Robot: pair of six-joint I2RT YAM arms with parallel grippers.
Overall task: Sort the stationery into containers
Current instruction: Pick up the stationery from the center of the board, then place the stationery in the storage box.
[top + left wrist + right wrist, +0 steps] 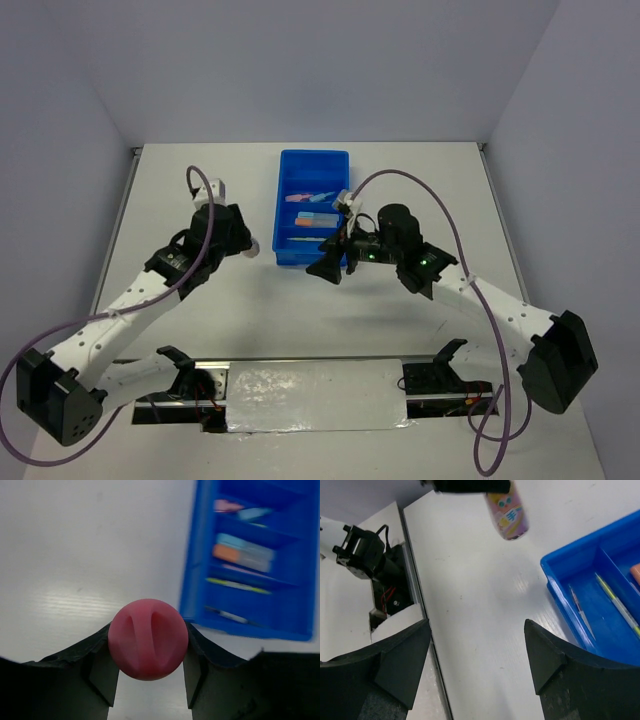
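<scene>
White tabletop [75, 555] carries a blue tray [192, 570], contents blurred; left tool [148, 636] clamps pink cylinder [148, 645], right tool [477, 625] gapes empty.

Bright even light, soft shadows; glare on table [75, 540], tray [197, 555] blurry in L wrist view.

A white table [420, 190] fills most of the scene, its top matte and smooth, with a soft streak of glare across it. Plain pale grey-lavender walls close the table in on three sides. The far wall [320, 70] rises straight behind the table's far edge, while the left wall [50, 200] and the right wall [590, 180] run along its two sides. At the middle of the table's near edge lies a silvery sheet [315, 395] with a mottled sheen. The light is even and diffuse, and shadows on the table are faint.
</scene>
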